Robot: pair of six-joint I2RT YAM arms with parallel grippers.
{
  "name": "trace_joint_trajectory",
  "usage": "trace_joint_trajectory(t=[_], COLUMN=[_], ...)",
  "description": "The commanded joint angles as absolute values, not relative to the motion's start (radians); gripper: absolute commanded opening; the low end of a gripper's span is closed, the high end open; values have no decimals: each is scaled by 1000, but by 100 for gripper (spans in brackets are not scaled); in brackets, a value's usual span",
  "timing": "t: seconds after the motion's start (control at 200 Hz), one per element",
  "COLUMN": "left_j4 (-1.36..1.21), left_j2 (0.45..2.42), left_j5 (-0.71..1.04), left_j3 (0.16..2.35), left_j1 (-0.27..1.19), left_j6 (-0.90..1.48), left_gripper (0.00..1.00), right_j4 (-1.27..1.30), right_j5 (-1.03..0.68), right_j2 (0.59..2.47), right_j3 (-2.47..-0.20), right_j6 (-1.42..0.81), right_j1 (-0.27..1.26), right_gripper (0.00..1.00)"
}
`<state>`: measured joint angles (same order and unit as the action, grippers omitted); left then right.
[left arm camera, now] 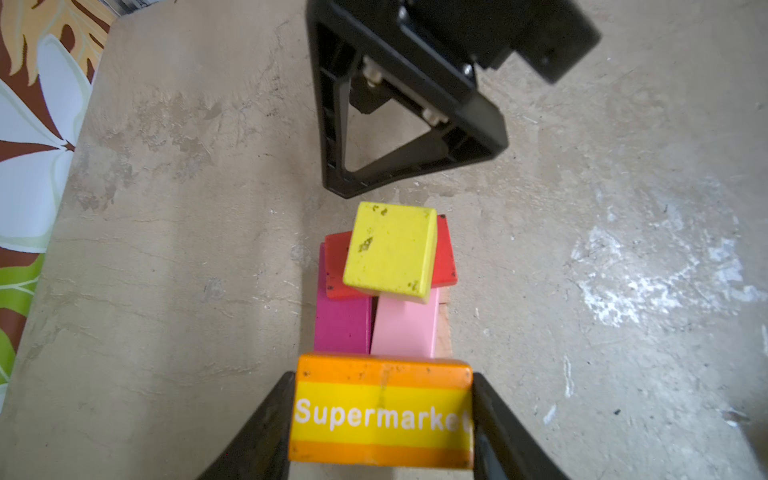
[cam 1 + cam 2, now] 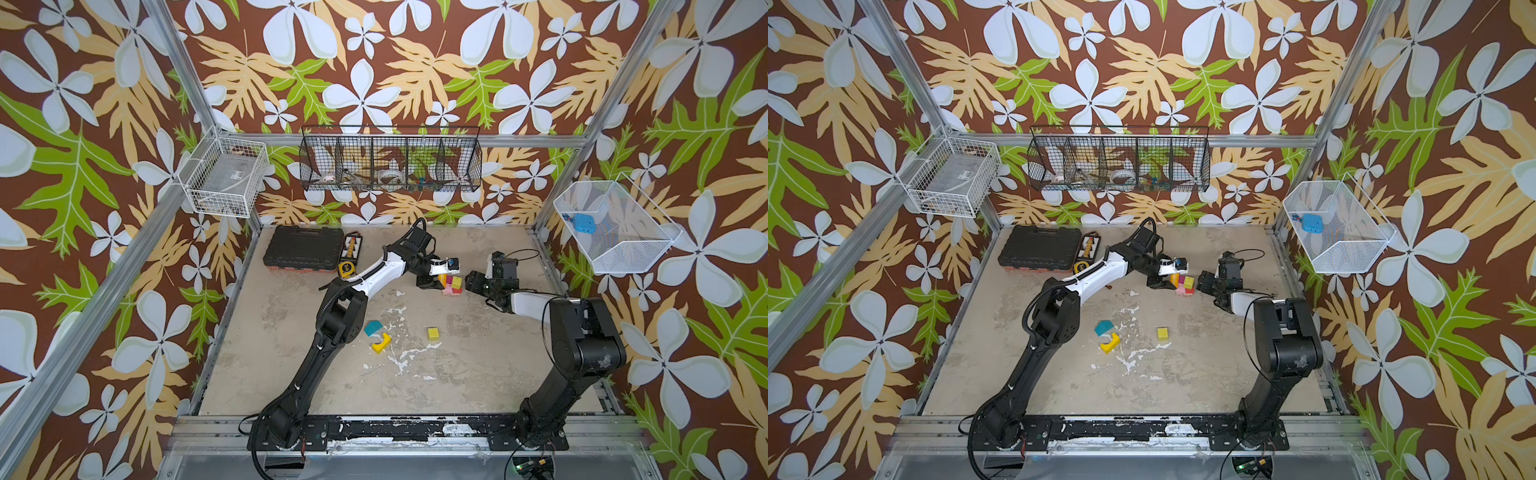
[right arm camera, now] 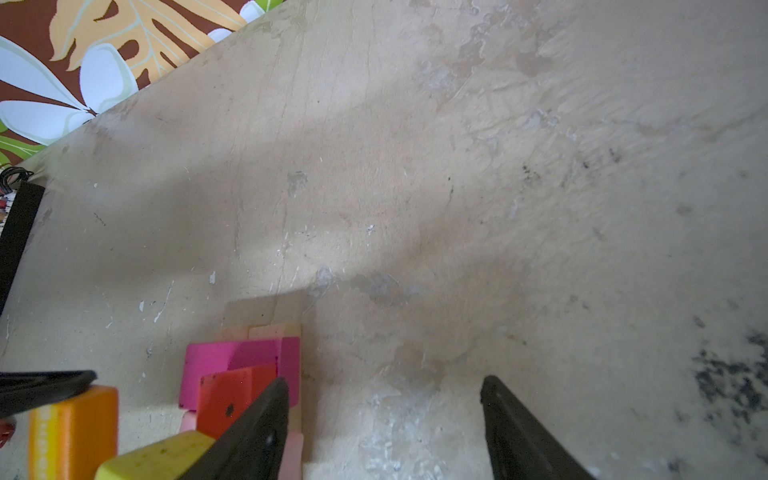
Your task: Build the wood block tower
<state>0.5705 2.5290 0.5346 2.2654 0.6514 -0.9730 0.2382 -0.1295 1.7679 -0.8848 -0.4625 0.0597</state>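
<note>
My left gripper (image 1: pixel 382 376) is clamped on the orange block (image 1: pixel 382 419), one finger on each short end, with the word "Supermarket" facing the wrist camera. I hold it just beside the tower (image 2: pixel 453 286), on the side nearer the left arm. The right wrist view shows a strip of bare table (image 2: pixel 291 374) between block and tower, so they are apart. I cannot tell whether the block rests on the table or hangs above it.

The tower stands toward the back of the table, right of the middle. On its tan base (image 1: pixel 444 332) a magenta block (image 1: pixel 343 320) and a pink block (image 1: pixel 405 328) lie side by side. A red block (image 1: pixel 336 266) lies across those two. A yellow cube (image 1: pixel 390 249) sits on the red one, twisted a little out of line.

My right gripper (image 3: pixel 382 384) is open, with only bare table between its fingers. It sits just beside the tower, opposite the orange block. I cannot tell if a finger touches the tower.

Nearer the front, well apart from the tower, lie a teal block (image 2: pixel 373 328), a yellow arch (image 2: pixel 381 343) just beside it, and a loose cube (image 2: pixel 433 333). A black case (image 2: pixel 303 247) and a tape measure (image 2: pixel 345 269) sit at the back left.
</note>
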Motion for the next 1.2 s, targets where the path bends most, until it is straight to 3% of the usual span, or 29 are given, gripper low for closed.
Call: trace_joint_trajectory(t=[0.0,0.796,1.196], left_j4=[572,506,490], left_j2=[2541,2587,2580], left_j5=[526,488,466], left_j3=[2276,2306,2290], left_j1=[661,680,680], left_j6=[-956,-910,-899], left_gripper=[0,0,38], right_j4=[234,221,219], right_j5=[-118,-120,-121], right_j2=[1772,1784,1787], right_j3=[-891,-905,-908], right_j6=[-453,-448,-448], right_j1=[61,64,66], right_gripper=[73,73,73])
